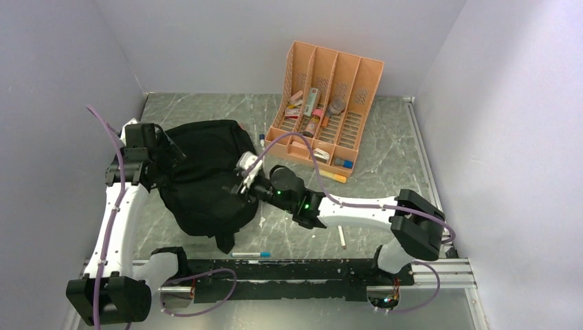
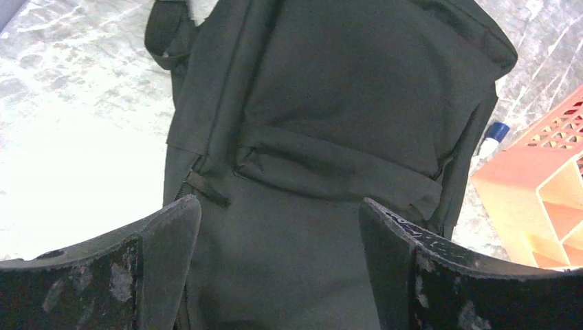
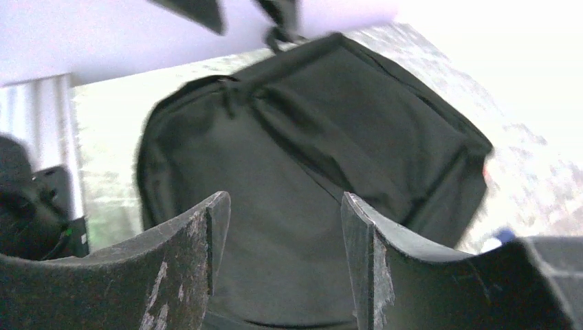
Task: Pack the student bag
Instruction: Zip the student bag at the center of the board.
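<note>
Bag [image 1: 206, 175] lies flat on the worktop [image 1: 385, 158], left of centre, long axis running far-to-near. It sits betw. my two grippers. My right gripper [image 1: 243, 173] is over its right edge, fingers spread, nothing pinched. My left gripper [image 2: 275, 206] is at the far-left edge, spread wide over the fabric. Both are close; the right looks nearer the middle.

Soft black cloth, slumped, w/ seams and a pocket band; can't see an open mouth.

Beyond it is a rigid orange slotted organizer [image 1: 326, 103] w/ small supplies, and a white pen [image 1: 342, 237] loose on marbled stone.

Lab booth: white walls [image 1: 206, 41], marbled tabletop [image 1: 399, 137].
</note>
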